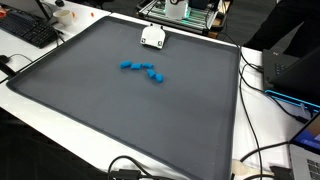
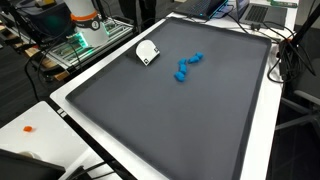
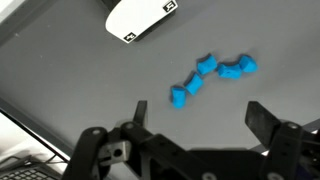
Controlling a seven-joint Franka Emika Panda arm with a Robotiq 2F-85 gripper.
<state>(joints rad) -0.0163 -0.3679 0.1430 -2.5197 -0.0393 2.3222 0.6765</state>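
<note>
wrist view: end effector (image 3: pixel 198 107) spread; blue blocks (image 3: pixel 207 67); exterior view: keyboard (image 1: pixel 30 30)

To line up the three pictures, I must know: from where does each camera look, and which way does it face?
Exterior view: high, facing down across the dark grey mat at the small blue plastic pieces; no gripper shows.
Exterior view: high off a mat corner, looking diagonally over it; white arm base at top left.
Wrist view: above, facing down on the pieces; open gripper at the bottom.
Shared by all: the pieces and the rounded white plastic object.
</note>
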